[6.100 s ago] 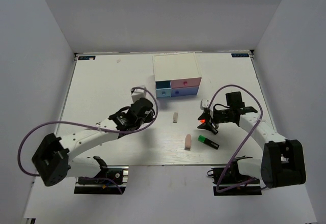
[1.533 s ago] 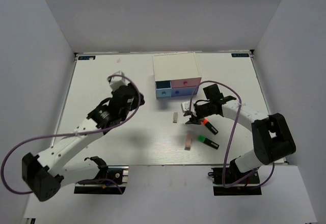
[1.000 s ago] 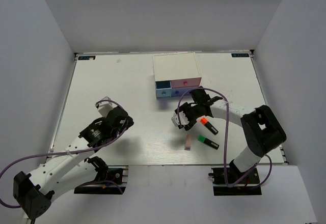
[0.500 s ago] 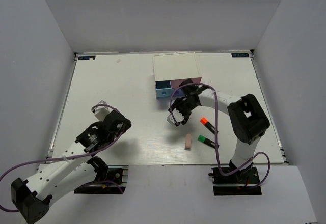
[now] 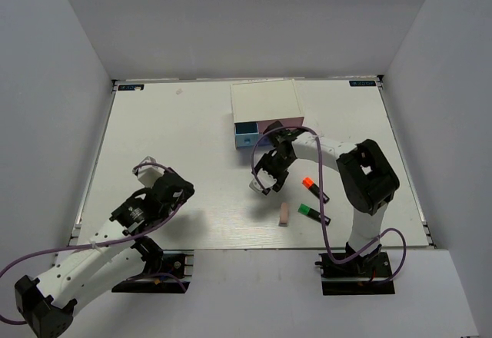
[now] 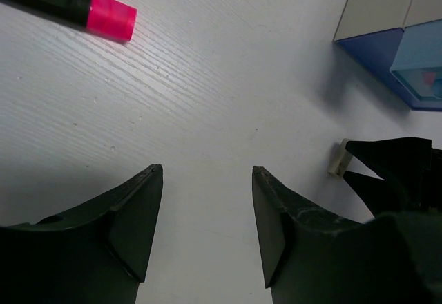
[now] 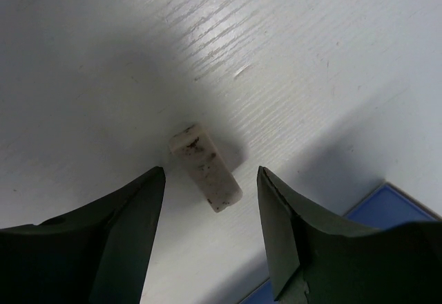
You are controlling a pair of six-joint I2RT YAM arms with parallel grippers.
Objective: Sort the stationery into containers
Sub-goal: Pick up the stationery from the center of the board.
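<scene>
My right gripper (image 5: 267,175) (image 7: 210,171) is open and stands low over a small off-white eraser block (image 7: 206,168) that lies on the table between its fingers, untouched. The block also shows in the left wrist view (image 6: 337,159); in the top view the gripper hides it. An orange-red-capped highlighter (image 5: 313,189), a green-capped highlighter (image 5: 314,214) and a pinkish-beige eraser (image 5: 284,214) lie right of it. My left gripper (image 5: 178,193) (image 6: 206,171) is open and empty over bare table. A pink-capped highlighter (image 6: 69,5) lies ahead of it. The drawer box (image 5: 265,107) (image 6: 383,3) stands behind.
The box's light blue drawer front (image 5: 246,133) (image 6: 421,69) faces the arms; my right arm covers much of the pink front. A blue box corner (image 7: 394,204) shows near my right fingers. White walls enclose the table on three sides.
My right gripper has left the orange-red highlighter and swung left to stand over the small eraser. My left arm has drawn back toward the near left.
</scene>
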